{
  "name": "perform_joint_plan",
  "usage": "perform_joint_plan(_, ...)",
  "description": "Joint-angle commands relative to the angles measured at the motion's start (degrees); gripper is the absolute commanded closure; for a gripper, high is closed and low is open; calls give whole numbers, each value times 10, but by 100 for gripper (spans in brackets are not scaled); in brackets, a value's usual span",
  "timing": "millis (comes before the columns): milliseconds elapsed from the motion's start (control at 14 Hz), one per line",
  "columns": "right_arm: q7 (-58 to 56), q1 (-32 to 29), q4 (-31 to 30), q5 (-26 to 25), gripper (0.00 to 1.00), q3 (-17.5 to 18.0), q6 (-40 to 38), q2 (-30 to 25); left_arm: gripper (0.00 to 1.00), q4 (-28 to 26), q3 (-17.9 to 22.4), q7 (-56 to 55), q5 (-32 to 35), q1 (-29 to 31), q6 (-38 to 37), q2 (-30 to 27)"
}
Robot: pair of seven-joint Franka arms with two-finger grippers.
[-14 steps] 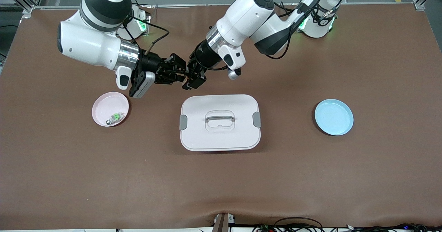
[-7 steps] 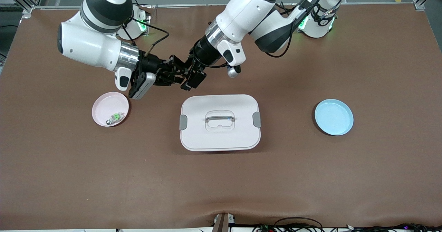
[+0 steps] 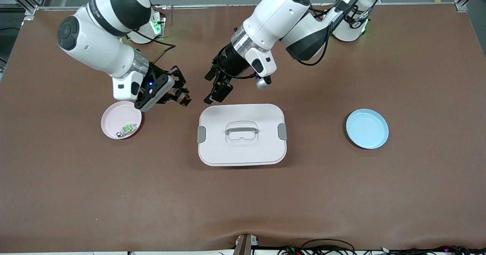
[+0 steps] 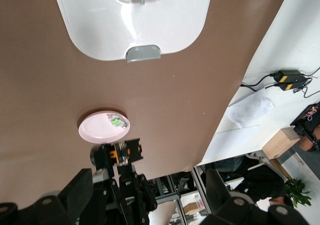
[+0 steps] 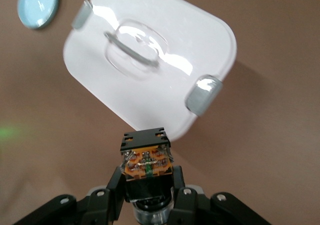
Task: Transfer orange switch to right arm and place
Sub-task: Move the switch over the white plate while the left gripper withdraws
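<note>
- A second ago the two tools were met tip to tip above the surface, farther from the front camera than the white lidded box [image 3: 242,134]; now they are seen drawn well apart.
- The right tool [image 3: 181,98] has been swung toward the pink plate [image 3: 114,119] and is held over the bare surface between that plate and the box.
- The right tool's fingers are pressed together on the orange switch [image 5: 147,161], which is pinched at its lower body, with its black top and orange face turned up toward the right wrist camera.
- The orange switch is therefore found up in the air in the right tool, not on the surface; in the left wrist view it shows as a small orange-and-black part [image 4: 122,152] beside the pink plate.
- The left tool [image 3: 213,87] has barely moved and hangs high above the box's edge that lies farthest from the front camera; its fingers are spread and nothing is held between them.
- The similar green-faced part [image 3: 128,128] lies in the pink plate, as before.
- The box and the blue plate [image 3: 367,128] are unmoved.
- No brand, label or writing can be read on any thing; a blue light is lit on the right arm's wrist housing [image 3: 151,83].
</note>
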Motion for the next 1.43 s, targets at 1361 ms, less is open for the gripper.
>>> perform_joint_plan(1361, -510, -205, -208, -307, 100, 4, 178, -15, 0, -83, 1, 420, 44, 138, -283, -121)
